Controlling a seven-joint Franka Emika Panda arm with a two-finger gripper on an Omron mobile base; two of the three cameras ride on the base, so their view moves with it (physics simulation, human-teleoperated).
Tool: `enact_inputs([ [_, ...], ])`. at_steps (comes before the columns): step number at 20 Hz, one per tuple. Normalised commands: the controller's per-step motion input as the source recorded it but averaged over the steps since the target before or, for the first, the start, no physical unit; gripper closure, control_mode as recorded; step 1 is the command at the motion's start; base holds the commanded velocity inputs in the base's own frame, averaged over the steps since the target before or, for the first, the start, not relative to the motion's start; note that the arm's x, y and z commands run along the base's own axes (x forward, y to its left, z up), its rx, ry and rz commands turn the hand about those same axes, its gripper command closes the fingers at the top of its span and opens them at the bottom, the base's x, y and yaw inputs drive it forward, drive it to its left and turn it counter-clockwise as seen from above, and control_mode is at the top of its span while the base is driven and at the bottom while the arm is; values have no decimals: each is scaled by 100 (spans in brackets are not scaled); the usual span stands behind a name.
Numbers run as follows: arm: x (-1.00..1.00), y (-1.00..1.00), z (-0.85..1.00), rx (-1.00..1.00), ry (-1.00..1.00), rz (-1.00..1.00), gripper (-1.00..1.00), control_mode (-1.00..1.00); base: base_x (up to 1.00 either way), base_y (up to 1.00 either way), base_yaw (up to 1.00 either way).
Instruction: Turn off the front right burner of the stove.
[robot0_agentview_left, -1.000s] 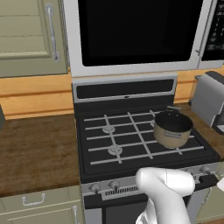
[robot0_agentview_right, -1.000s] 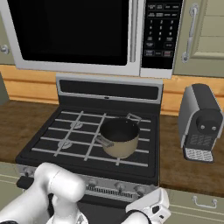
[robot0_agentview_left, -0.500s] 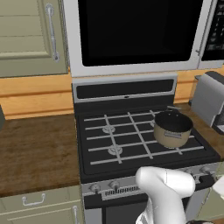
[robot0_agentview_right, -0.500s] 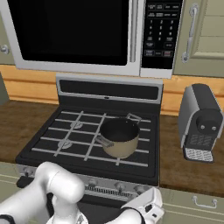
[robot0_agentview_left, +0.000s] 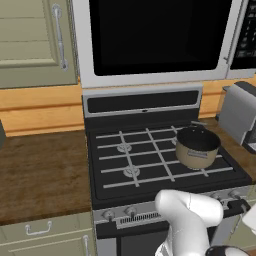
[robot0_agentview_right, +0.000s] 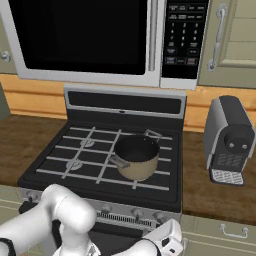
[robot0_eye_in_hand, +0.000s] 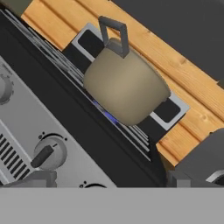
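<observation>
The stove (robot0_agentview_left: 150, 172) is a black gas range with pale grates and a silver front strip of round knobs. A tan pot (robot0_agentview_left: 197, 147) stands on its right side and hides the front right burner. In the hand view a blue flame (robot0_eye_in_hand: 109, 116) shows under the pot (robot0_eye_in_hand: 124, 85). My gripper (robot0_eye_in_hand: 109, 181) is open, low in front of the strip's right end. A knob with a dark bar handle (robot0_eye_in_hand: 49, 153) lies just above its left fingertip (robot0_eye_in_hand: 33, 178). My hand (robot0_agentview_right: 165, 241) sits below the right knobs (robot0_agentview_right: 159, 216).
A microwave (robot0_agentview_left: 155, 40) hangs over the stove. A grey coffee machine (robot0_agentview_right: 227, 140) stands on the wooden counter to the right. More wooden counter (robot0_agentview_left: 40, 170) lies to the left, with cabinet drawers (robot0_agentview_left: 37, 230) below. My white arm (robot0_agentview_left: 190, 215) covers the middle of the stove's front.
In the right base view my hand has edged slightly left beneath the stove's front strip. The pot and the stove are where they were.
</observation>
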Motion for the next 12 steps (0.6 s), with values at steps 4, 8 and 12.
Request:
enact_inputs([
  [4, -8, 0, -11, 0, 3, 0, -100, -100, 0, 0, 0],
  [8, 0, 0, -1, 0, 0, -1, -100, -100, 0, 0, 0],
  [12, 0, 0, 0, 3, 0, -4, -100, -100, 0, 0, 0],
])
